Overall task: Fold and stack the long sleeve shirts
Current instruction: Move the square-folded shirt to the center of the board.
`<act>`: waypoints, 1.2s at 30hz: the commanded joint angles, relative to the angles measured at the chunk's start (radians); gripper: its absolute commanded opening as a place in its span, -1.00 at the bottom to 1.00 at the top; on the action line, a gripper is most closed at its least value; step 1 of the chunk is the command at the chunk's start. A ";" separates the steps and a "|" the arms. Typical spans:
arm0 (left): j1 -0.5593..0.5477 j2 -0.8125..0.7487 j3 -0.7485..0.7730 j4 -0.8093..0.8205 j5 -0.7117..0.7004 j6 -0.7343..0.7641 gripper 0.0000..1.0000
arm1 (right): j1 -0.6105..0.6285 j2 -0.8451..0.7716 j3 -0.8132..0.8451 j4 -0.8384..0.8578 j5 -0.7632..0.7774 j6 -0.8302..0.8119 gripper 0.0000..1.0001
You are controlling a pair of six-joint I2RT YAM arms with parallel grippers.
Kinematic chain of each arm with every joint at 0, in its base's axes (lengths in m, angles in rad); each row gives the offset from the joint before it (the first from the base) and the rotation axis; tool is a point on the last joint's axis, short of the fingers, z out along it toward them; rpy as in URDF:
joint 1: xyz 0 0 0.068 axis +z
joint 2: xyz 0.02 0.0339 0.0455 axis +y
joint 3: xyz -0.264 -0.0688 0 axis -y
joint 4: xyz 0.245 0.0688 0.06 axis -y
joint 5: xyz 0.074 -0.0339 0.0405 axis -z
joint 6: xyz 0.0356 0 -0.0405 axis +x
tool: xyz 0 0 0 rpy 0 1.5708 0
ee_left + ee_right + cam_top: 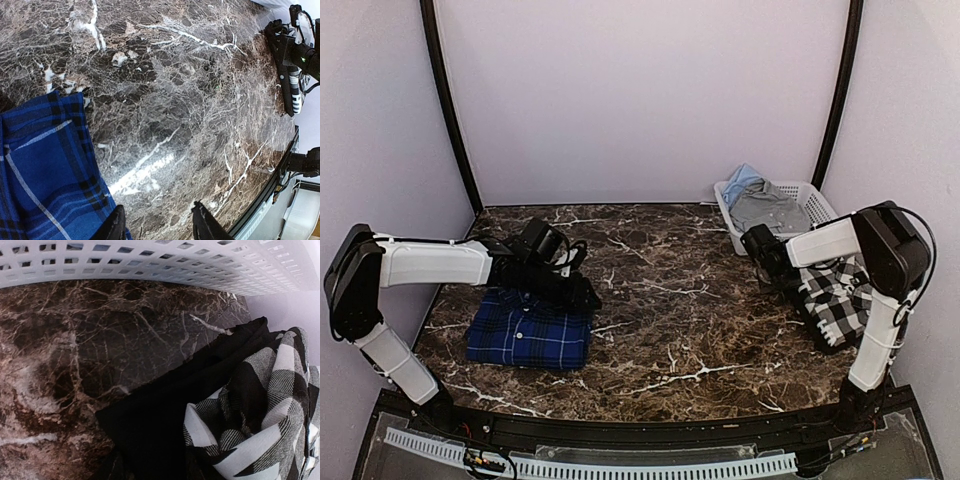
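Two garments point(770, 208) in basket point(823, 203), checked shirt point(835, 295) near

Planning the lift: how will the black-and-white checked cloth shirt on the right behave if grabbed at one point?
Probably floppy: the black-and-white checked cloth shirt lies in soft crumpled folds. Probably light, as the cloth looks thin. Pushed, it may bunch on the dark marble table.

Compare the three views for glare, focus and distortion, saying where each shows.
Top external: even, soft light, no hard shadows on the table. Left wrist: white glare streak on the marble beside the blue plaid shirt. Right wrist: the check shirt near the lens looks soft; the basket wall bows.
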 commanded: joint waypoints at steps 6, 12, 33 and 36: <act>0.003 -0.024 0.000 -0.009 0.003 0.005 -0.11 | -0.011 0.034 -0.012 0.007 -0.001 -0.020 -1.00; 0.003 -0.048 0.002 -0.018 -0.058 -0.010 -0.12 | 0.082 -0.027 0.011 -0.025 -0.096 0.015 -1.00; 0.049 -0.081 -0.009 -0.060 -0.144 -0.051 -0.11 | 0.827 0.198 0.427 0.022 -0.525 -0.008 -0.91; 0.053 -0.082 -0.014 -0.059 -0.135 -0.051 -0.12 | 0.827 0.134 0.384 0.030 -0.542 0.010 -0.37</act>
